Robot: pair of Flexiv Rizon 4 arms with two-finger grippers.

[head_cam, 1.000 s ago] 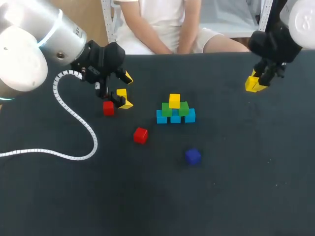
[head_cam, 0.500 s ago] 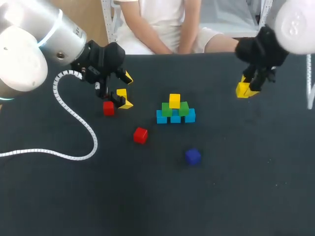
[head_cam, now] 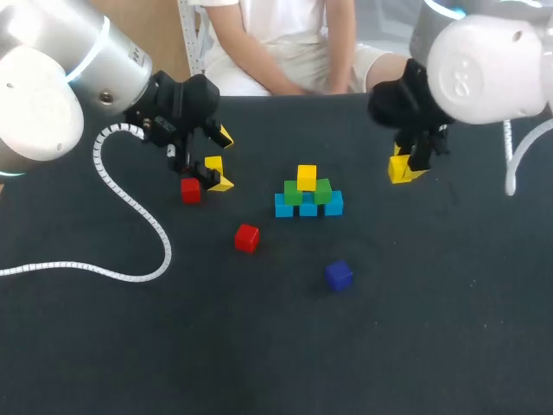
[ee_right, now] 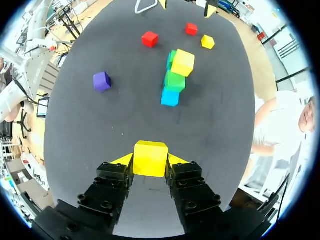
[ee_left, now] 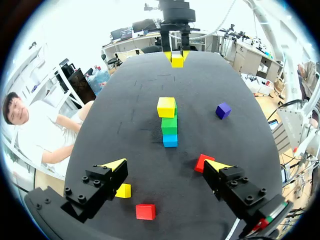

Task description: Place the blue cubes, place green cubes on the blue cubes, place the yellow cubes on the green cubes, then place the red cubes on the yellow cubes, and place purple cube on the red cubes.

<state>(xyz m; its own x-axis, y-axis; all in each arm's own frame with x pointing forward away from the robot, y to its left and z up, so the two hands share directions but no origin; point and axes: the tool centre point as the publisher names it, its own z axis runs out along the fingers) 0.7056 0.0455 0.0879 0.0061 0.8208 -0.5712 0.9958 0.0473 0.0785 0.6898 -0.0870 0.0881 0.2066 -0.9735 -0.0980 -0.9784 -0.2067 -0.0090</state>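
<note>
In the middle of the table stands a stack: three blue cubes (head_cam: 308, 207), two green cubes (head_cam: 294, 192) on them and one yellow cube (head_cam: 307, 177) on top. My right gripper (head_cam: 402, 166) hangs to the right of the stack, shut on a second yellow cube (ee_right: 150, 157). My left gripper (head_cam: 221, 160) is open at the left, above a loose yellow cube (head_cam: 213, 164) and a red cube (head_cam: 190, 190). Another red cube (head_cam: 246, 238) lies nearer the front. The purple cube (head_cam: 339, 275) lies in front of the stack.
A white coiled cable (head_cam: 130, 207) trails from my left arm over the table's left part. The dark table (head_cam: 432, 328) has free room at the front and right.
My right arm has carried its yellow cube leftward, from the far right edge toward the stack. The left arm and the loose cubes have not moved.
</note>
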